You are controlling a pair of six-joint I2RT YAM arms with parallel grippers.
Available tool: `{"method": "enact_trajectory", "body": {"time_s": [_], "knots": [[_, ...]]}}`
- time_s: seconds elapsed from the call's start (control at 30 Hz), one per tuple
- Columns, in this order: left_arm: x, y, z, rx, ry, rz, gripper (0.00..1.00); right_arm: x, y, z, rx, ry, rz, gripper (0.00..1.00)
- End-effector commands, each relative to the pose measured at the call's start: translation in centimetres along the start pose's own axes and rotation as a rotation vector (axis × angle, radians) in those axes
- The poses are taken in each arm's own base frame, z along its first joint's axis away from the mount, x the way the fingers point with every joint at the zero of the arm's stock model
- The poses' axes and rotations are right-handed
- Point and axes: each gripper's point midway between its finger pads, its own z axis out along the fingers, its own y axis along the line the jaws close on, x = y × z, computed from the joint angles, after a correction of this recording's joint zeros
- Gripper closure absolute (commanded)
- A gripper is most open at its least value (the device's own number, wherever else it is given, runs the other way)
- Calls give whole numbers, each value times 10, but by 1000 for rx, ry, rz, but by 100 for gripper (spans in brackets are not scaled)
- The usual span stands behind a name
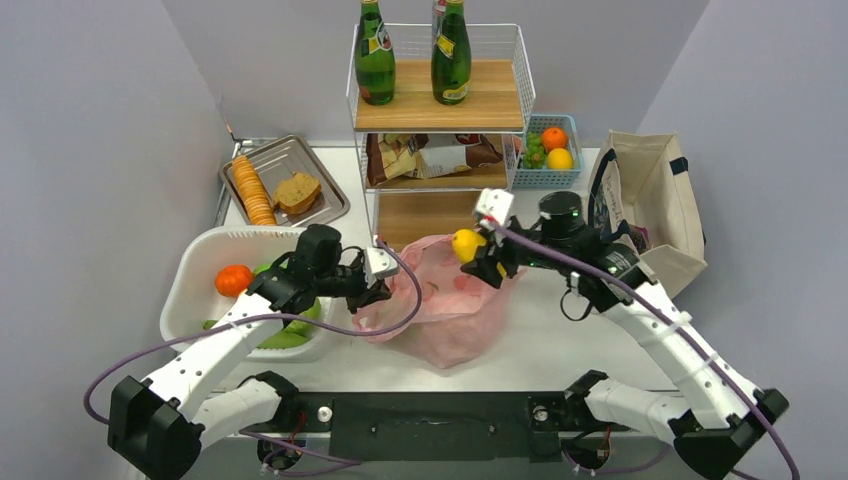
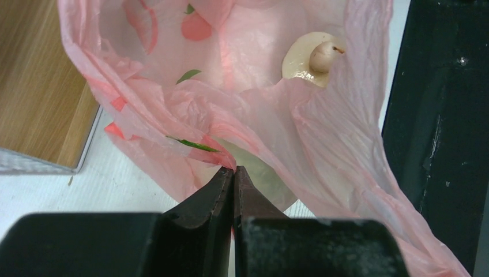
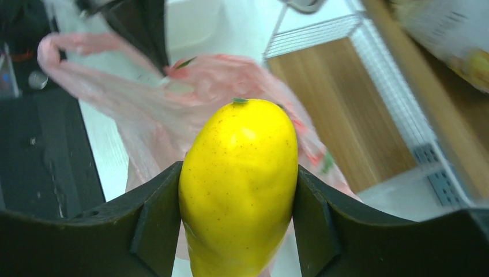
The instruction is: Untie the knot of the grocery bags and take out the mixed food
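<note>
Top external view gave the layout: the pink plastic bag [image 1: 445,310] lay slumped on the white table [image 1: 560,350], just in front of the wire shelf rack [image 1: 410,108] and between both arms. The left gripper [image 1: 380,290] sat at the bag's L edge, beside the white tub [image 1: 230,234]. The right gripper [image 1: 478,258] hung over the bag's upper R side w/ a yellow lemon [image 1: 466,245] in it, above the plastic.

Left wrist view showed what the top cam couldn't — the jaws pressed together on a fold of the bag's rim, thin film pinched between the dark tips, and the mouth gaping beyond. Inside lay a tan mushroom [image 2: 314,57], w/ a pale smooth cap and a stubby stem. Something pale showed thru the film just past the tips; couldn't tell what.

Right wrist view: the jaws were clamped on the lemon's two sides, and the fruit filled the gap. Its skin was glossy w/ fine specks and a small green nub at the far end. The bag lay beneath, its far edge gripped by the other arm's dark fingers.

Bag itself was thin, translucent and crinkly — pink w/ red fruit and green leaf prints. The rack was white wire w/ wooden shelves, and two green glass bottles [image 1: 375,60] stood on top.
</note>
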Motion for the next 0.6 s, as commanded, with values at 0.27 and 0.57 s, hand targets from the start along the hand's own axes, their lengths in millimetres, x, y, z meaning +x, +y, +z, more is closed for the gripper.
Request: {"method": "enact_trajectory", "body": {"time_s": [0.27, 0.57], "knots": [[-46, -1, 13, 28, -77, 108, 100, 15, -117, -147, 579, -195, 548, 100], [-52, 0, 16, 23, -96, 99, 100, 8, -284, -191, 1029, -233, 593, 100]]}}
